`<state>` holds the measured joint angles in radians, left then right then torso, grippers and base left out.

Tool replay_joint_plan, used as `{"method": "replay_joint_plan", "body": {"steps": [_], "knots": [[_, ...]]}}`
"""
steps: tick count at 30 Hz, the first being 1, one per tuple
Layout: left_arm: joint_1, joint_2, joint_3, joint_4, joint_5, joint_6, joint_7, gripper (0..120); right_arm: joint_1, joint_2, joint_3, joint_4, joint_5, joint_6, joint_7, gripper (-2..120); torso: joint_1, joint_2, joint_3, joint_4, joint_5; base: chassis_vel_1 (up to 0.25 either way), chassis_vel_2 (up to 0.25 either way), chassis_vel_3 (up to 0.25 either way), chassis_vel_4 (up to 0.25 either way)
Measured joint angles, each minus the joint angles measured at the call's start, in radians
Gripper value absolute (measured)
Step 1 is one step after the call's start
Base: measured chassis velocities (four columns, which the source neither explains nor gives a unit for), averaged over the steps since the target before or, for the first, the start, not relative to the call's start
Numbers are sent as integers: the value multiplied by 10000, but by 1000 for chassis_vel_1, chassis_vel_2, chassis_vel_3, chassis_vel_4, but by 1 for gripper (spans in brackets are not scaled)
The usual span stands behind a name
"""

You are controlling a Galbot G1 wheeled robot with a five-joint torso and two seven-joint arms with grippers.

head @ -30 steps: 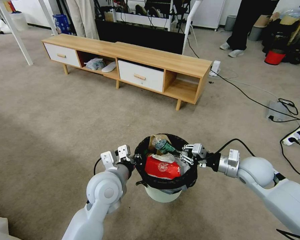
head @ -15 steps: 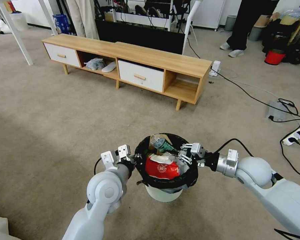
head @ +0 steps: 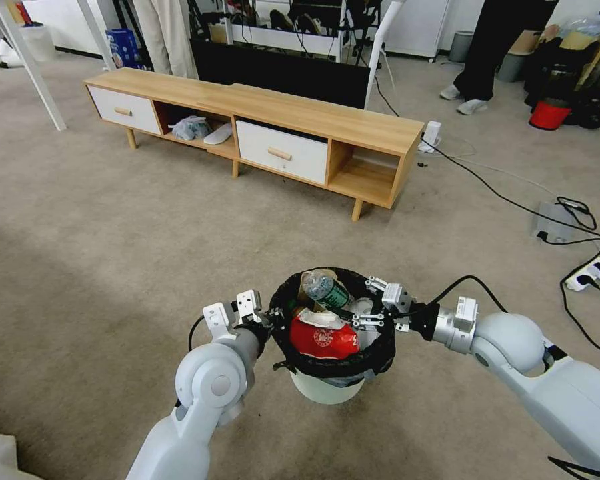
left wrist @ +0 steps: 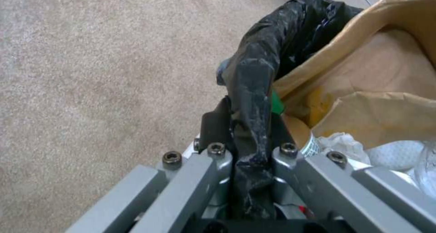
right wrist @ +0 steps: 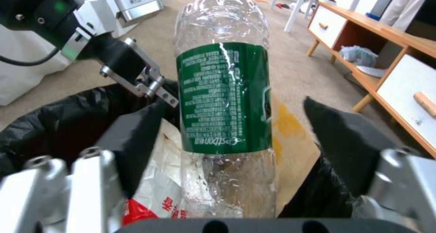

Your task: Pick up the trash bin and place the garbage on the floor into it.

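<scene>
Trash bin [head: 327, 390] mouth crammed; carpet [head: 113, 267] around open.

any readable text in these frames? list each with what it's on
"ostbon" (partial, seen inverted): large white print on the green label of the bottle.
Fine print on that label: too small to read.
Red Chinese characters on the white wrapper: not legible.
Round white emblem on the red packet in the trash bin: too blurred.
Blue box by the far wall: unreadable.

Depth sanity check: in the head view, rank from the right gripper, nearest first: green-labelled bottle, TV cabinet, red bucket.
1. Clear green-labelled plastic bottle, in the bin beside the right gripper.
2. Long wooden TV cabinet, ahead across the carpet.
3. Red bucket, far right corner.
</scene>
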<state>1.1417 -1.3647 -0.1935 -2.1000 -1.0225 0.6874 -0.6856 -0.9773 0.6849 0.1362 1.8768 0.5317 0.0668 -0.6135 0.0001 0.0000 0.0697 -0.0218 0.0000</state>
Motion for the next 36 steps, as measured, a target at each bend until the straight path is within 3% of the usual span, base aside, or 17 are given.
{"method": "replay_joint_plan", "body": {"steps": [2,3,8,22,36], "knots": [[1,-1,5,0,2,-1,0,4,-1,-4,3,1,10,0,8,87,0,0,0,0,0,0,0,0,0],[1,-1,11,0,4,-2,1,4,0,-4,10,8,22,0,25,96,0,0,0,0,0,0,0,0,0],[0,6,12,0,6,-3,1,4,12,5,20,26,29,-8,65,100,0,0,0,0,0,0,0,0,0],[-11,51,-191,53,-3,-15,1,4,-49,-14,316,272,96,-31,91,100,0,0,0,0,0,0,0,0,0],[54,80,-517,-79,-10,-15,30,4,-171,-9,2166,1269,648,-59,526,100,-1,0,0,0,-1,0,0,0,0]]}}
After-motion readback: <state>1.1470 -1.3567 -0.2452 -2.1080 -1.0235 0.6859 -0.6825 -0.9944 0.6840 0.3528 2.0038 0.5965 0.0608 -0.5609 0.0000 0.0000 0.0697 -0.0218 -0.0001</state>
